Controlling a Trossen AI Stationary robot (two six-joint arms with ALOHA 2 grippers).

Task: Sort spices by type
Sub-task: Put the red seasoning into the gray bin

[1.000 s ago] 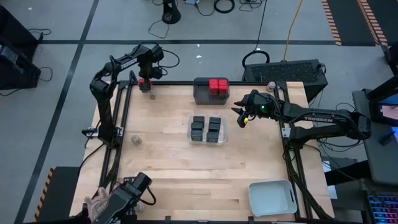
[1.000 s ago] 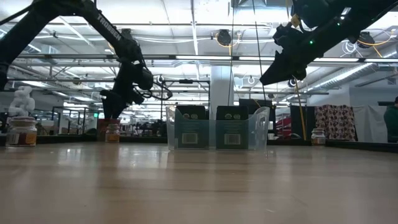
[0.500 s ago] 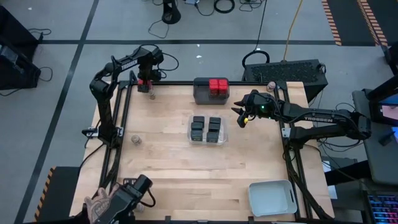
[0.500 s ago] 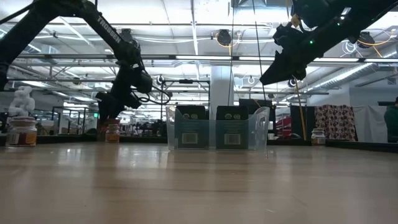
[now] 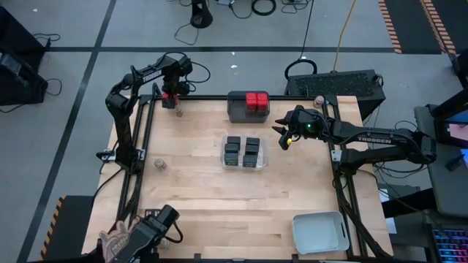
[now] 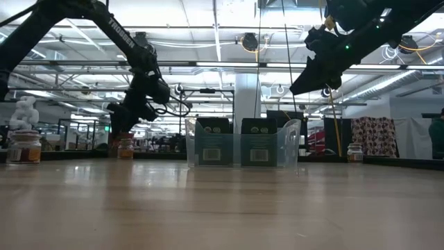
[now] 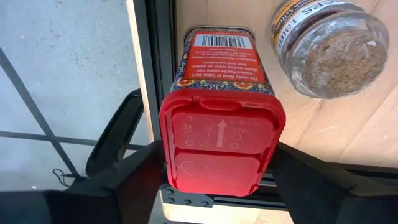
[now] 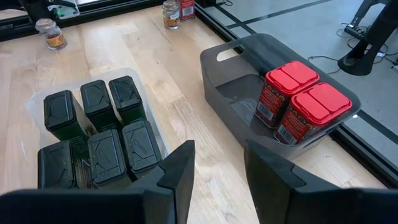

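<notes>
Since a second ago our left gripper [image 7: 217, 171] has stayed over the red-lidded blocky spice tin [image 7: 222, 118] at the table's far left corner, just beside a round clear glass jar [image 7: 329, 46]. We judge a pick-up has begun. Its fingers straddle the tin's lid, still slightly apart from it, narrowing. Our right gripper [image 8: 214, 168] hovers empty, fingers apart, beside the dark grey tray [image 5: 238, 109] that holds two red tins.
</notes>
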